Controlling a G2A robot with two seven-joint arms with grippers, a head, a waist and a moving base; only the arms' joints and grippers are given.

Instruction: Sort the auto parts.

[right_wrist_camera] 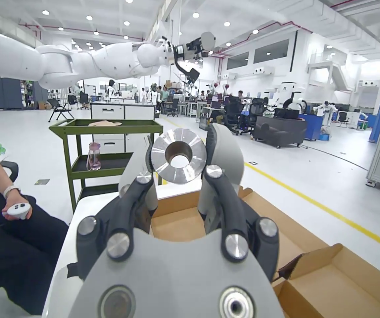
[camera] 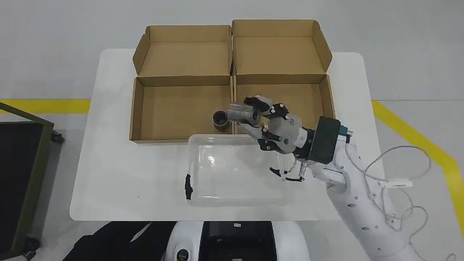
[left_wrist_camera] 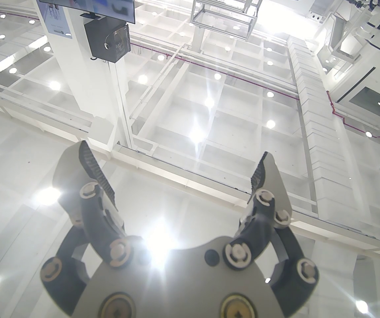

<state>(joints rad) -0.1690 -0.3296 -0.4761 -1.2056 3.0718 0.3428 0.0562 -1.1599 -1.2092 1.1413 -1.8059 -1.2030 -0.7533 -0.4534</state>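
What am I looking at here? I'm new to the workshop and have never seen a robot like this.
It is a two-armed robot at a white table. One picture looks down from above its arms; the other two come from cameras on its wrists. On the table lie two open cardboard boxes and a clear plastic bin. The right hand is shut on a shiny metal part with a hole through it, held above the table near the boxes. The left hand is open, holds nothing, and its camera faces the ceiling.

Right gripper (right_wrist_camera: 181,149) clamped, left gripper (left_wrist_camera: 174,153) spread wide, aimed upward
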